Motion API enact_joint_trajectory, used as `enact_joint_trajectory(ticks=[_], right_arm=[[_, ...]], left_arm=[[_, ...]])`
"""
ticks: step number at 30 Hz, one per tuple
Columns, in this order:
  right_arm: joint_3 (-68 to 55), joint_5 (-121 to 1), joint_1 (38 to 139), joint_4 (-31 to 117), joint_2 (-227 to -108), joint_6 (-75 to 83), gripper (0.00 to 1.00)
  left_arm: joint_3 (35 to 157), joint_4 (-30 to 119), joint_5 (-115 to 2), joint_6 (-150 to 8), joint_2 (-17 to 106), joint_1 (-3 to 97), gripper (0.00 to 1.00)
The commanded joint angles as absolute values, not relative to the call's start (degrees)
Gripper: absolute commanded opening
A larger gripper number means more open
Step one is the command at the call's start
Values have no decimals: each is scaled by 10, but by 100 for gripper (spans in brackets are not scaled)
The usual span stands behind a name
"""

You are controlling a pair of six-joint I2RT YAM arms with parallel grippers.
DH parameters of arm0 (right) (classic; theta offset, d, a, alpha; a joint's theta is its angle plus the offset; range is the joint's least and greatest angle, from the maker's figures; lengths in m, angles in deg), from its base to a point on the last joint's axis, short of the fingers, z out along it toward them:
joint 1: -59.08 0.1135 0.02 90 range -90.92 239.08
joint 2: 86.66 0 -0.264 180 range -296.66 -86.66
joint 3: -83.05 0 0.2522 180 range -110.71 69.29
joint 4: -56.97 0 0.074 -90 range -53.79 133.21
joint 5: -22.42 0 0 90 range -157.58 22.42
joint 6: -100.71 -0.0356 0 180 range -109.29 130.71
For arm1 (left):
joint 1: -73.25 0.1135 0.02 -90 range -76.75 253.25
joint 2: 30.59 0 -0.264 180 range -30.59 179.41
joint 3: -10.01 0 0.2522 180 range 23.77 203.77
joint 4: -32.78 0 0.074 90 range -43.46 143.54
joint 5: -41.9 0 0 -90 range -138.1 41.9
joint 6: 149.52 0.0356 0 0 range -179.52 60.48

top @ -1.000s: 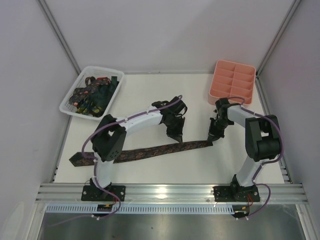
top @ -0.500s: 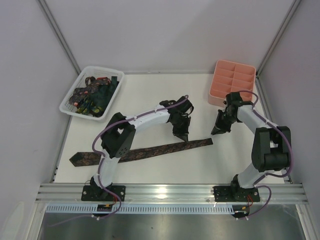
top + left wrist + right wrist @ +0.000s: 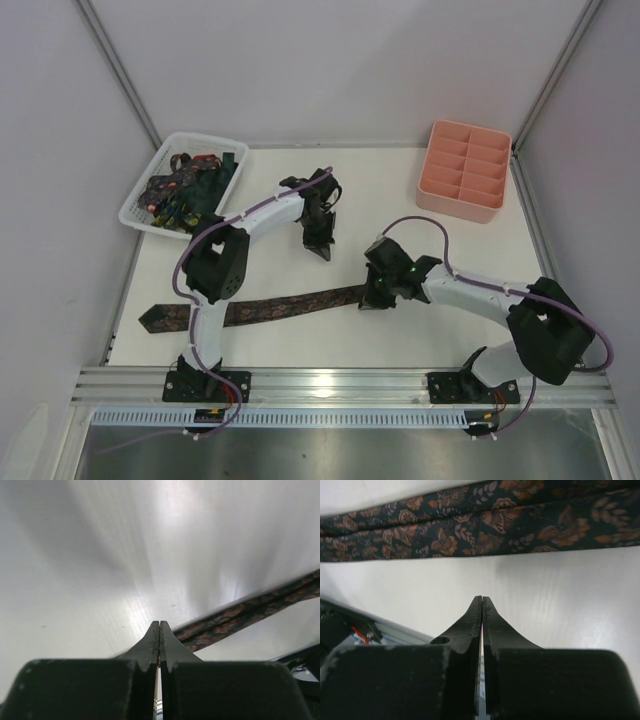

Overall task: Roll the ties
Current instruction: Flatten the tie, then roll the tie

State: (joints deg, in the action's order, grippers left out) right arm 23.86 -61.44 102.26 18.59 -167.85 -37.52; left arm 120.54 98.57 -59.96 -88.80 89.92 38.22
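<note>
A brown tie with a reddish leaf pattern [image 3: 270,306] lies flat along the front of the table, its wide pointed end at the left. My right gripper [image 3: 372,302] is shut and empty, its tips down near the tie's right end. In the right wrist view the tie [image 3: 485,520] runs across just beyond the closed tips [image 3: 482,598] and looks doubled in two layers. My left gripper [image 3: 322,252] is shut and empty, hanging behind the tie and apart from it. The left wrist view shows the closed tips [image 3: 159,622] with the tie [image 3: 250,611] to their right.
A white lattice basket [image 3: 135,210] at the back left holds more dark ties [image 3: 185,190]. A pink tray with compartments [image 3: 458,203] stands at the back right. Grey walls close the table on three sides.
My right gripper swung left and forward near the tie's right end. My left gripper came down a little and moved back and left.
</note>
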Motion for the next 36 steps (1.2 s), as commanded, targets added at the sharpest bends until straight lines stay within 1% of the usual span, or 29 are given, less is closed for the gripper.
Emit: enact_joint_trajectory(ticks=[1,4,10,14,16,18,19,22,25,27,28,29,30,31,32,33,34,35,36], right_arm=[[259,-727,1072,280,-1707,-484,0],[272,-750,1078,298,-1732,-520,0],[258,-756,1078,300,-1780,-530,0],[218,-769,1077,309,-1811,-527,0],[183,-773,1075,287,-1822,-527,0],[172,-772,1075,252,-1812,-528,0],[177,-771,1078,242,-1800,-527,0],[208,-775,1075,207,-1721,-516,0],[210,-779,1053,154,-1648,-451,0],[210,-768,1023,133,-1610,-380,7],[214,-746,967,140,-1601,-351,12],[228,-665,931,165,-1597,-321,30],[232,-627,897,169,-1596,-269,34],[233,-597,854,168,-1604,-251,42],[236,-531,782,177,-1610,-229,58],[239,-491,743,191,-1627,-196,66],[240,-413,715,204,-1638,-177,75],[232,-387,670,214,-1651,-161,76],[227,-370,654,210,-1669,-130,76]], left_arm=[[1183,993,-607,-846,869,377,0],[1158,961,-639,-850,869,377,0],[1143,934,-684,-866,884,370,0],[1135,936,-693,-861,893,363,0],[1128,942,-682,-856,889,362,0],[1130,955,-656,-857,880,362,0],[1136,960,-621,-857,866,362,1],[1164,980,-567,-861,842,363,0],[1198,995,-546,-874,827,362,1],[1206,983,-559,-883,809,354,2],[1207,975,-577,-895,806,350,2],[1205,966,-613,-902,803,346,2],[1204,945,-636,-910,803,332,1],[1200,934,-650,-922,807,324,0],[1200,923,-672,-929,817,315,1],[1199,901,-683,-936,824,298,1],[1198,887,-695,-953,832,291,0],[1197,857,-725,-962,849,280,0],[1195,840,-732,-970,855,275,0]])
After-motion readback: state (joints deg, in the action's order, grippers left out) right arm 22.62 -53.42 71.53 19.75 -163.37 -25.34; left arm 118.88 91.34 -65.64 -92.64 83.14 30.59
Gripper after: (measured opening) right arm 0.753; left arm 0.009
